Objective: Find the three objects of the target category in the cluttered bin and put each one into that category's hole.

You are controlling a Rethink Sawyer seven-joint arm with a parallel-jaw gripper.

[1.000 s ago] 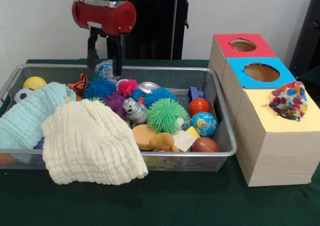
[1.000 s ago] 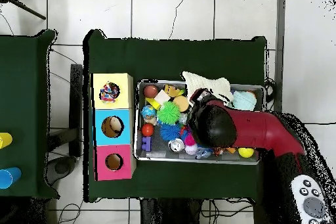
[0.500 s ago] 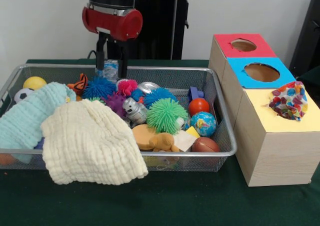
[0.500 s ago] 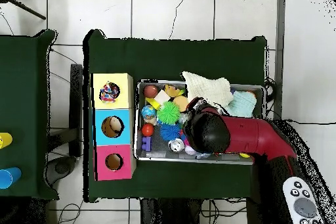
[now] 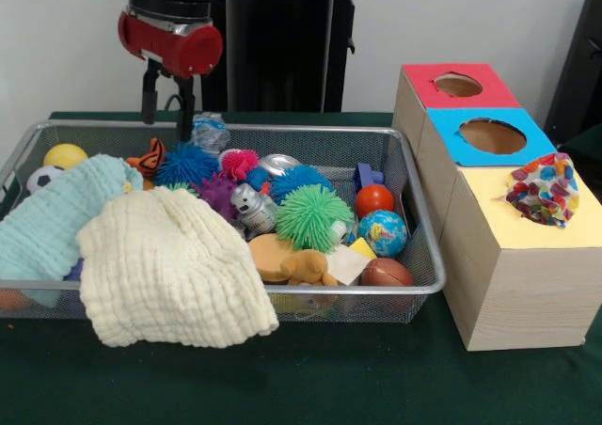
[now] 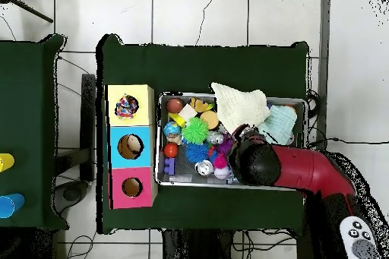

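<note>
A: Where's the gripper (image 5: 164, 105)?

B: Above the far rim of the wire bin (image 5: 414, 220), toward its left half in the front view. Two dark fingers (image 5: 148, 99) hang straight down with a gap between them, nothing in the gap. Open and empty.

A: What's under it?

B: Blue spiky ball (image 5: 186, 164) sits just below and slightly right of the fingertips, not touching. Orange striped toy (image 5: 150, 155) is beside that. A pale crinkled object (image 5: 209, 131) lies just right of the fingers against the far wall.

A: Other spiky balls?

B: Green one (image 5: 313, 216) mid-bin, well right of the gripper. Small pink one (image 5: 240, 162) and a second blue one (image 5: 301, 180) lie between them. Purple one (image 5: 218, 195) is partly under the cloth edge.

A: Cloths?

B: Cream cloth (image 5: 170, 272) drapes over the near rim. Light blue cloth (image 5: 52, 222) covers the left end. Yellow ball (image 5: 65, 155) shows in the far left corner.

A: Sorting box?

B: Box (image 5: 513, 289) stands just right of the bin. Red hole (image 5: 458, 85) is farthest, blue hole (image 5: 492, 135) is in the middle, and the yellow section is nearest. A multicoloured patchy object (image 5: 543, 188) sits in the yellow hole.

A: Overhead?

B: Arm (image 6: 292, 169) covers the bin's right part; I can't see the fingers there.
</note>
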